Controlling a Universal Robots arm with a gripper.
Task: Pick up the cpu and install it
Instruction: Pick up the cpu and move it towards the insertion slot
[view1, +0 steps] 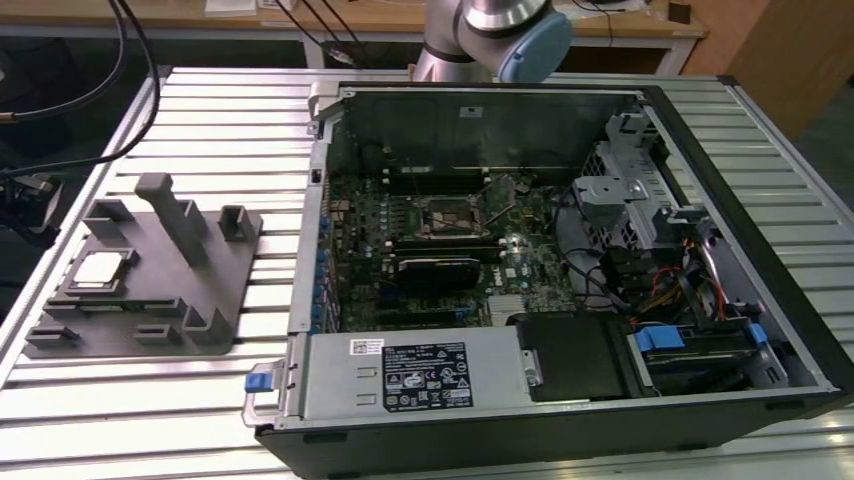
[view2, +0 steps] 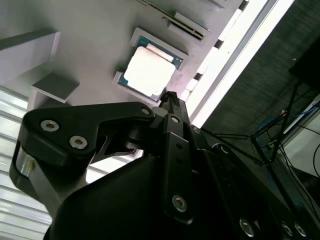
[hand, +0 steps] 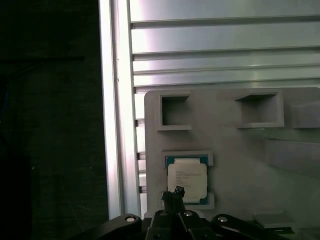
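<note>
Claw (hand: 176, 192): tips apparently pressed together, gripping nothing, poised just above the cpu (hand: 186, 178) in both wrist views. Said cpu lies flat in a recess of the grey tray (hand: 230, 145), likely to keep it square. The tray sits on the counter (view1: 200, 110), nine o'clock from the open computer case (view1: 534, 445).
</note>
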